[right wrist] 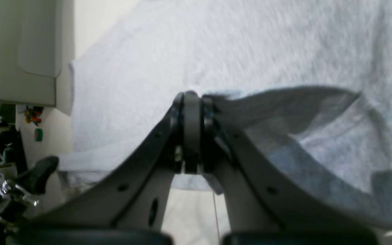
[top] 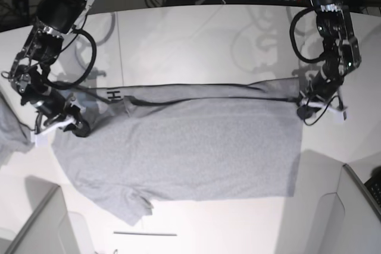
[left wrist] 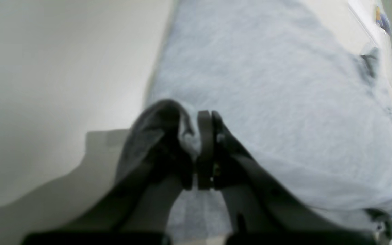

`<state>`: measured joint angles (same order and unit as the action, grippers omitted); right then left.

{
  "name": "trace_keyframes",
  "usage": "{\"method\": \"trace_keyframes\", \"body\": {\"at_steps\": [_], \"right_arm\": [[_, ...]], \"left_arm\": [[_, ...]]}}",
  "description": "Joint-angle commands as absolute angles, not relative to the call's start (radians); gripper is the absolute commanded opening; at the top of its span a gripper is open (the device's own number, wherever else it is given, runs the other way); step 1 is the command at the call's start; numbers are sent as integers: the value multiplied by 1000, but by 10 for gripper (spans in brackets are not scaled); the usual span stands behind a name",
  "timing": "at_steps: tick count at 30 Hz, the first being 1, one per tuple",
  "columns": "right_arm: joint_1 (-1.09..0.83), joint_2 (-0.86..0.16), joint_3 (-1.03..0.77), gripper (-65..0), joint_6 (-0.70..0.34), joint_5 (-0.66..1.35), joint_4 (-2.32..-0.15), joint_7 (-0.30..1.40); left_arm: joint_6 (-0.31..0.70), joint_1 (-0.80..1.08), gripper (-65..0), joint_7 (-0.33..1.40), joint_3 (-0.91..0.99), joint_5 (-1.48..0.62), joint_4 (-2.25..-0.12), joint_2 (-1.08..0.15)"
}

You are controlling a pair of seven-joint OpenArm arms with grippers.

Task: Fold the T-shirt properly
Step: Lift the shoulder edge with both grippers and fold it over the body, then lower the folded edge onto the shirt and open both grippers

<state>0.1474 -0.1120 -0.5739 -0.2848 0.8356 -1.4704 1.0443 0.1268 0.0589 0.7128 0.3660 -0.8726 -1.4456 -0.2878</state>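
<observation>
Across the white table (top: pixel 196 25), the T-shirt (top: pixel 190 147) lies spread out with its far edge held up. Left gripper (top: pixel 305 110) pinches its three o'clock corner; right gripper (top: pixel 80 128) clamps fabric at nine o'clock.

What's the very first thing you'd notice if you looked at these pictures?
The big grey T-shirt spread across the middle of the white table. Two black robot arms pinch it, the left gripper at its far right corner and the right gripper at its left edge, fingers shut tight on the cloth. Along the far edge a strip is folded over, with black lettering peeking out.
</observation>
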Motion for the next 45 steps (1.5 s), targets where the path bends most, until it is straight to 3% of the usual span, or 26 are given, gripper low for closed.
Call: {"method": "trace_keyframes", "body": {"at_steps": [1,27,32,34,36,39,43,45], "right_arm": [[176,-127,-575,-650,-291,863,-1481,1009],[179,-137,-576,-650,-291,750,-1477,1000],[179,-137,-581,-629,-291,748,-1477,1000],[180,-137,-582,-489,-291,748,-1477,997],[180,-137,-584,-411,-291,748,-1477,960],[170,-142,-584,-422,-291,746,-1478,900],[119,-165,-602,-438,-283,743,-1520,860],[87,-185,-604,-447,-222,743,-1549,855]], "left_arm": [[131,38,-650,694,364,-888,-1446,-302],[131,-59,-642,693,360,-888,-1328,-302],[131,-91,-342,691,360,-888,-1326,-302],[131,-127,-237,691,358,-888,-1323,-300],[131,-154,-165,691,358,-888,-1307,-300],[131,-189,-100,691,358,-888,-1293,-300],[131,-171,-94,693,369,-888,-1325,-305],[131,-111,-99,693,369,-889,-1385,-328]]}}
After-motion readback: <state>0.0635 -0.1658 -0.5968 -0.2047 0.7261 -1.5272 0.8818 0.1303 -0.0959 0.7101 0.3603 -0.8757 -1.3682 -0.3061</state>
